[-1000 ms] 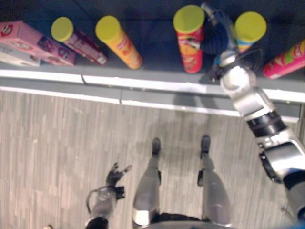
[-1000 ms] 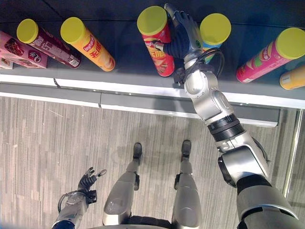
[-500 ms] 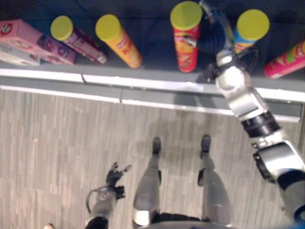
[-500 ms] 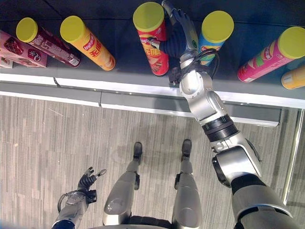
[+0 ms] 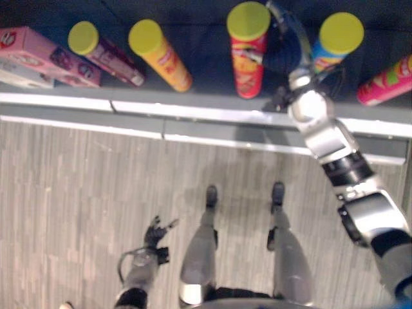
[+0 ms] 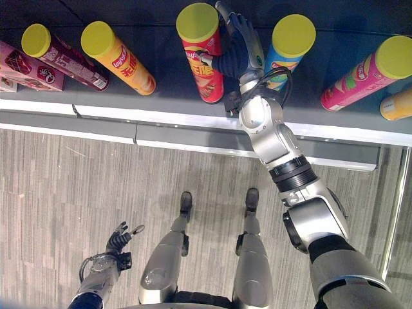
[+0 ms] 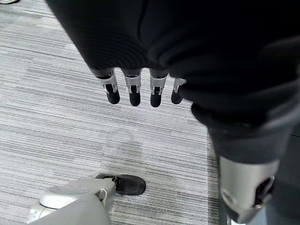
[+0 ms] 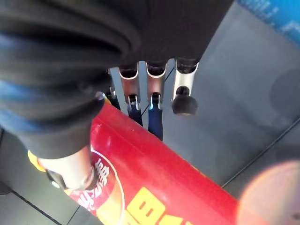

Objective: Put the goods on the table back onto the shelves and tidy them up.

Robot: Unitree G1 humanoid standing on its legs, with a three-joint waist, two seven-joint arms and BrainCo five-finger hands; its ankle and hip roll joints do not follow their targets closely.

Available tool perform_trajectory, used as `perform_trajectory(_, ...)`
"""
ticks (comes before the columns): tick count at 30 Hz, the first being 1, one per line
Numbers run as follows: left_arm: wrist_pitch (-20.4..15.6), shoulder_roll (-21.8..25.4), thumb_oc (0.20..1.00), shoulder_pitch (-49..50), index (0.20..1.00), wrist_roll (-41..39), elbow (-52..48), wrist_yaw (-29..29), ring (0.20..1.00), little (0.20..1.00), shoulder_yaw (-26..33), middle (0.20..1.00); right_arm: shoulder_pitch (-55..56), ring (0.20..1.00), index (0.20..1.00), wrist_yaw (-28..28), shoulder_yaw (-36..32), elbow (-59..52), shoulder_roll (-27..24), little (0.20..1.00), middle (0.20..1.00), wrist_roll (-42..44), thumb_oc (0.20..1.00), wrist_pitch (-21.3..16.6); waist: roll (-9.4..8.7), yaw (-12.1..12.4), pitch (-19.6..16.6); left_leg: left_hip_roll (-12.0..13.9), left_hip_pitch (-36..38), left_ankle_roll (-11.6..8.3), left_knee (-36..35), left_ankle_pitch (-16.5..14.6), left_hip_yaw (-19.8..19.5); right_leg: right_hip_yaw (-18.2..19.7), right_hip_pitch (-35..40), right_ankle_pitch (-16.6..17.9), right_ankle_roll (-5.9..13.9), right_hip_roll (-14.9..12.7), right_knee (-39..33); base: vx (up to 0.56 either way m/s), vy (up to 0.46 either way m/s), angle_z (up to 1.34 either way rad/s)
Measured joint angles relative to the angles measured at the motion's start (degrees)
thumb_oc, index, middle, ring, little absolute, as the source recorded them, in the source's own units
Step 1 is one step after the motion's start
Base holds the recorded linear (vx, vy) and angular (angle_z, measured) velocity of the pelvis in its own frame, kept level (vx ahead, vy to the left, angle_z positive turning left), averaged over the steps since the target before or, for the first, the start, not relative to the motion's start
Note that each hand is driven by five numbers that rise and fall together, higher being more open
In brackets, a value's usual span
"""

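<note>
A red chip can with a yellow lid (image 6: pixel 205 64) stands on the dark shelf (image 6: pixel 161 96), leaning slightly. My right hand (image 6: pixel 241 51) reaches up beside its right flank, between it and a blue can (image 6: pixel 286 42). In the right wrist view its fingers (image 8: pixel 155 119) stretch straight along the red can (image 8: pixel 154 183) and its thumb lies against the label; the hand is closed on the can. My left hand (image 6: pixel 119 241) hangs low by my side, fingers (image 7: pixel 133 89) relaxed and holding nothing.
An orange can (image 6: pixel 119 58), a maroon can (image 6: pixel 61 55) and a pink box (image 6: pixel 19 67) stand further left on the shelf. At the right are a pink can (image 6: pixel 364 74) and an orange one (image 6: pixel 396 104). A pale rail (image 6: pixel 161 135) edges the shelf front.
My right hand has shifted left along the shelf, and the red can has moved left with it and stands more upright. The left hand stays low.
</note>
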Motion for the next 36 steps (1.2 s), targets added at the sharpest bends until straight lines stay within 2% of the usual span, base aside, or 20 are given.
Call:
perform_trajectory(35, 0.0, 0.3, 1.000, -0.2, 1.000, 0.0, 1.0, 0.5, 1.000, 1.000, -0.1, 1.000, 0.0, 0.200, 0.200, -0.8, -0.1, 3.1, 0.2, 0.200, 0.200, 0.0, 0.200, -0.1, 0.03, -0.5, 0.0, 0.0, -1.9, -0.02, 0.0, 0.6, -0.2, -0.1, -1.9, 0.6, -0.55, 0.0, 0.0, 0.00, 0.000, 0.00)
perform_trajectory(36, 0.0, 0.3, 1.000, -0.2, 1.000, 0.0, 1.0, 0.5, 1.000, 1.000, -0.1, 1.000, 0.0, 0.438, 0.438, -0.8, -0.1, 3.1, 0.2, 0.438, 0.438, 0.0, 0.438, -0.1, 0.03, -0.5, 0.0, 0.0, -1.9, -0.02, 0.0, 0.6, -0.2, -0.1, -1.9, 0.6, -0.55, 0.0, 0.0, 0.00, 0.000, 0.00)
